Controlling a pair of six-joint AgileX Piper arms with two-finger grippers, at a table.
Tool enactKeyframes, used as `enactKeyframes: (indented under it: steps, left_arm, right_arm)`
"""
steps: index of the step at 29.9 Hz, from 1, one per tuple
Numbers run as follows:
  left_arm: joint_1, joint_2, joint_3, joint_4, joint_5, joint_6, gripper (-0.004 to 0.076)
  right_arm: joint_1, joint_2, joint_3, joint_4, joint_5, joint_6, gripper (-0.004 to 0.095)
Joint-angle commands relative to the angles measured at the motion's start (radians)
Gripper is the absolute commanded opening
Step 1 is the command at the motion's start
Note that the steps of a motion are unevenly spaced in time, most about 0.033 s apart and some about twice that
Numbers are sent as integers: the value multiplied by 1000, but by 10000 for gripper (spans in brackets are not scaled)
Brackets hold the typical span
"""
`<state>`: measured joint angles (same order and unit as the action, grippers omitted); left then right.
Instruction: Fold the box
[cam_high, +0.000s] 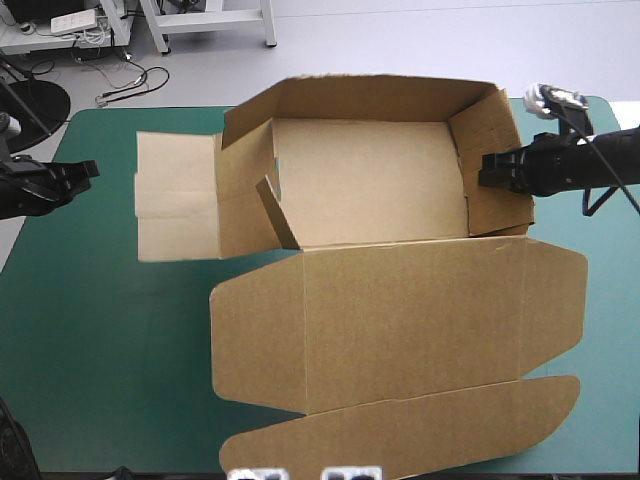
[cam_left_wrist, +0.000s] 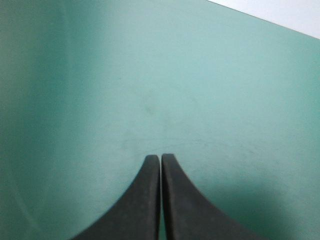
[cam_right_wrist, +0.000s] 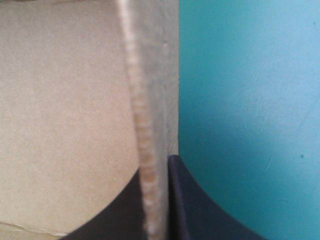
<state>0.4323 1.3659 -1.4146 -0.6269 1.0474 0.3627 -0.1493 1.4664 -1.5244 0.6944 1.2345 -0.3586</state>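
The brown box (cam_high: 370, 190) lies in the middle of the teal-green table as an open tray, far and right walls raised, its lid (cam_high: 400, 330) flat toward the near edge. Its left wall flap (cam_high: 175, 195) lies flat on the cover and an inner tab (cam_high: 275, 210) leans inward. My right gripper (cam_high: 490, 170) is shut on the box's right wall (cam_right_wrist: 150, 125), the board's edge running up between its black fingers (cam_right_wrist: 190, 200). My left gripper (cam_high: 90, 172) hovers near the table's left edge, shut and holding nothing (cam_left_wrist: 160, 159), well away from the box.
Bare teal-green cover (cam_high: 100, 320) lies left of the box and under the left gripper (cam_left_wrist: 150, 100). The lid's tuck flap (cam_high: 400, 430) reaches close to the near table edge. A strip of cover (cam_right_wrist: 250, 100) shows outside the right wall.
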Motion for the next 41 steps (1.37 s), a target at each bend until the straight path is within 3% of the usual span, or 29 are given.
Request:
enactKeyframes:
  steps: [1, 9, 21, 25, 32, 41]
  left_arm:
    - [3, 23, -31, -274, 33, 105, -4]
    - [-13, 103, -31, -699, 245, 256, -4]
    - [-246, 99, -31, -828, 243, 280, -4]
    - [-279, 88, -31, -844, 243, 280, -4]
    - [-317, 48, -31, -840, 243, 284, -4]
    - [-317, 20, -31, -839, 243, 278, -8]
  right_arm:
    - [-57, -98, -31, 137, 12, -25, -5]
    - [-76, -133, -31, 208, 12, -47, -5]
    - [-70, -116, -31, 228, -60, -64, -5]
    - [-64, -105, -31, 212, -102, -64, -5]
    - [17, -82, -31, 84, -213, -36, -4]
    - [39, -46, -31, 71, -291, -35, -4]
